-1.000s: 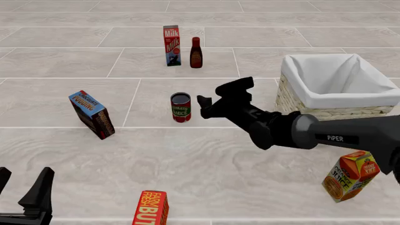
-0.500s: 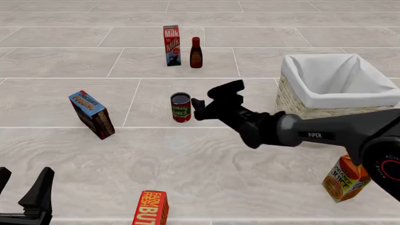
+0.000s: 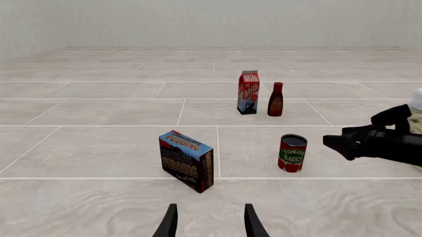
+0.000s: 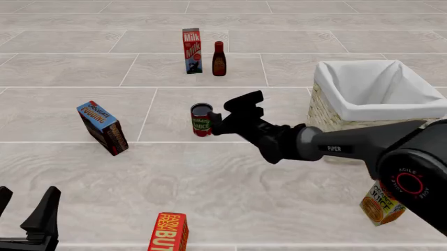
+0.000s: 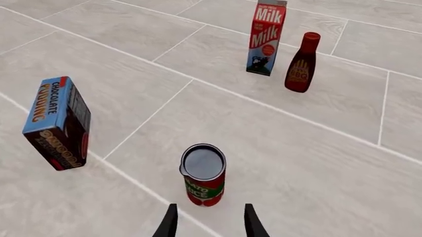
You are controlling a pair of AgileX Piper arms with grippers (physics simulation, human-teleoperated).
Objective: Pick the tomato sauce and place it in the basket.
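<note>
- Red-labelled tomato sauce can (image 4: pixel 201 120) stands upright on the pale tiled surface (image 4: pixel 209 178), left of the wicker basket (image 4: pixel 377 99) and apart from it.
- Right pincer (image 4: pixel 227 112) hovers just beside the can, fingers spread, holding nothing.
- Left pincer (image 4: pixel 28 219) idles open near the front edge.
- Risk: a finger nudging the can's side could topple it and send it rolling.

Everything's lit bright and flat, no obvious light direction. Shadows are super faint, just a soft smudge under the pudding box (image 4: pixel 102 127) and the can (image 5: pixel 203 174). No glare except a pale sheen on the can's top. All three views are sharp edge to edge, no blur or warping.
</note>
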